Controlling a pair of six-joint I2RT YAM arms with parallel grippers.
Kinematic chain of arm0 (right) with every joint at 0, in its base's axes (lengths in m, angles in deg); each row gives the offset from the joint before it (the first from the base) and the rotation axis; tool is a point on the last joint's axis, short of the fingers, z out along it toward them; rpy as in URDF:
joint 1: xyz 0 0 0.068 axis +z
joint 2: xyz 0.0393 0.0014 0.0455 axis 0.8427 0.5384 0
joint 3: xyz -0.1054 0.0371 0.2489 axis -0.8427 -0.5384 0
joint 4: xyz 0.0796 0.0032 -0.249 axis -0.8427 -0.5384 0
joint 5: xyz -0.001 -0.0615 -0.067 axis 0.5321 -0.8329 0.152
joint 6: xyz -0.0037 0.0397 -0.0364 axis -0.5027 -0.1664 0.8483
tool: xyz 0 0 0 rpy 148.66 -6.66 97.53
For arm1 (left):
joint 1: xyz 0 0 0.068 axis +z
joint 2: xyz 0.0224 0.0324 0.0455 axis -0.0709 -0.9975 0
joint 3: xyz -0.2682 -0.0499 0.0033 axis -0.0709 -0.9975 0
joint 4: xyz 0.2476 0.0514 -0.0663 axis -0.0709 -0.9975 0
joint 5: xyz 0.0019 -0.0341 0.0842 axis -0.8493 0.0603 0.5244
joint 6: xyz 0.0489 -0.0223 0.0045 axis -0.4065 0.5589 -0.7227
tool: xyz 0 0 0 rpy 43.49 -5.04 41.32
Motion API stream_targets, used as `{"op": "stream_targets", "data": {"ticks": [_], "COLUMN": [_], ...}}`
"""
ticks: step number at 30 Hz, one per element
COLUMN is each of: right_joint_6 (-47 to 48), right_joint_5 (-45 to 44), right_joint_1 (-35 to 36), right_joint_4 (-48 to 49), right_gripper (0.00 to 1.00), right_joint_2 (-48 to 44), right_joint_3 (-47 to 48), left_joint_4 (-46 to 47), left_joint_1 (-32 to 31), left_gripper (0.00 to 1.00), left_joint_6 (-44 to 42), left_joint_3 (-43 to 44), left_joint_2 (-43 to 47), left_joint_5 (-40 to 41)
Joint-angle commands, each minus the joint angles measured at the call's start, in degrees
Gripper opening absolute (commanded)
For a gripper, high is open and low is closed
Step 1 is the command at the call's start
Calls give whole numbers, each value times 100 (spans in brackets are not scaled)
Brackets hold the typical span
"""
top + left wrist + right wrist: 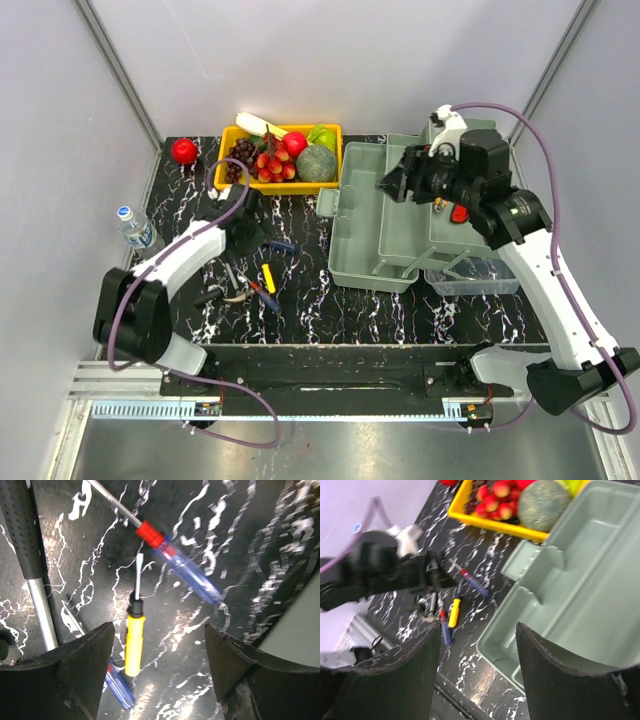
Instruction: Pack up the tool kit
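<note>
Your toolbox point(370, 235) sits open on the right half of the counter point(330, 310), hollow side up. Its long axis runs from the near edge toward the far edge. The right-hand compartment already holds a red item and another small tool, so by my reading packing has begun.

The hand tools lie loose on the counter, left of the box. The yellow-handled screwdriver point(134, 647) lies nearly parallel to the box, with its blade apparently pointing away from you. The blue-handled screwdriver point(187, 572) with the red collar lies diagonally just beyond it, shaft away from the box.

Your left claw point(159, 630) hovers low over the yellow-handled screwdriver, fingers spread wide on either side of it and gripping nothing. Your right claw point(479, 627) hangs above the box, also spread and empty. Every tool on the counter has yet to go in, and the lid has yet to be shut.
</note>
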Motion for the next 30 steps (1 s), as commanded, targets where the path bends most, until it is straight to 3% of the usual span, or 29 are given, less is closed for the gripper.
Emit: {"op": "stream_targets", "data": {"ticks": [1, 4, 9, 14, 19, 23, 27, 30], "right_joint_6": [122, 165, 218, 245, 288, 367, 412, 421], "right_joint_5": [322, 94, 6, -381, -434, -504, -435, -5], "right_joint_1": [370, 370, 370, 370, 370, 370, 370, 370], "right_joint_4": [434, 434, 425, 399, 372, 329, 320, 425], "right_gripper": [66, 66, 67, 69, 70, 72, 74, 79], "right_joint_2": [136, 137, 119, 23, 84, 180, 295, 391], "right_joint_3": [143, 205, 153, 29, 38, 99, 187, 196], "left_joint_4": [455, 552, 561, 508, 508, 342, 122, 113], "left_joint_1": [1, 10, 10, 1, 1, 1, 1, -7], "left_gripper": [71, 63, 59, 49, 27, 1, 0, 0], "left_joint_6": [-123, -167, -132, -96, -228, -509, -851, -1168], "left_joint_3": [-176, -98, -9, -36, -9, 306, 842, 1308], "left_joint_2": [-630, -1026, -1396, -1660, -1599, -1397, -923, -484], "left_joint_5": [-193, -237, -220, -88, 26, 210, 194, -253]}}
